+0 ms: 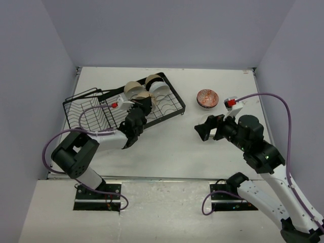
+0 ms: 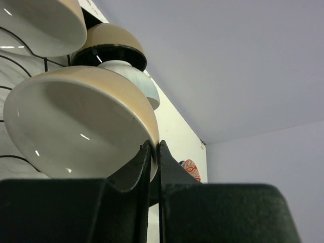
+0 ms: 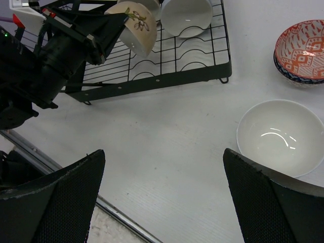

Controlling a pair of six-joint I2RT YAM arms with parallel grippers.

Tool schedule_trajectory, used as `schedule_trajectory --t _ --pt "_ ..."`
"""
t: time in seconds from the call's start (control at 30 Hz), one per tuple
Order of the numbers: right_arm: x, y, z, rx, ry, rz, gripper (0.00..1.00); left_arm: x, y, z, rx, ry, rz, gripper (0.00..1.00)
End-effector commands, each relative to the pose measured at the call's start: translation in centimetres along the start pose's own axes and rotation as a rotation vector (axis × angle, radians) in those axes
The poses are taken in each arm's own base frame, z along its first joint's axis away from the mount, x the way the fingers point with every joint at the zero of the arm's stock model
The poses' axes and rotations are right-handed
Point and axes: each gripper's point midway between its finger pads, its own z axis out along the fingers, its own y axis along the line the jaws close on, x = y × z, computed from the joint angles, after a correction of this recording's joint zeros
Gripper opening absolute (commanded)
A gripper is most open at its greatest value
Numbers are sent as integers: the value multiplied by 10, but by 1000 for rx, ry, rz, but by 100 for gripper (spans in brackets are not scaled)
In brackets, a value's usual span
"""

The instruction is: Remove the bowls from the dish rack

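The left gripper [image 1: 142, 104] is reaching forward, pinching the rim of a beige bowl [image 2: 76, 121]; the right gripper [image 1: 204, 130] is hovering wide open.

Showing beige with a brown leaf sprig, white inside, on the held bowl [image 3: 135, 25] at the left gripper [image 2: 153, 147]; black on the rack [image 3: 167, 76] beneath it. Showing plain white on the near bowl [image 3: 281, 136] under the right gripper [image 3: 163, 157], orange-red-and-white patterning on the far bowl [image 3: 302, 50] beyond.
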Motion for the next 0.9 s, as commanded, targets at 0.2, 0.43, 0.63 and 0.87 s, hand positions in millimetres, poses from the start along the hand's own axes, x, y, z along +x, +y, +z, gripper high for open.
schedule_trajectory --t 0.2,0.43,0.63,0.87 --pt "-11 -13 1 80 -60 7 99 -26 -80 -18 206 -53 143 0" --pt "-10 -18 4 110 -52 14 99 -33 -80 -25 213 -56 181 0" --pt "-11 -19 3 112 -59 12 99 -23 -83 -26 244 -13 195 0" --pt "-11 -19 3 116 -57 12 99 -17 -112 -28 318 50 323 0"
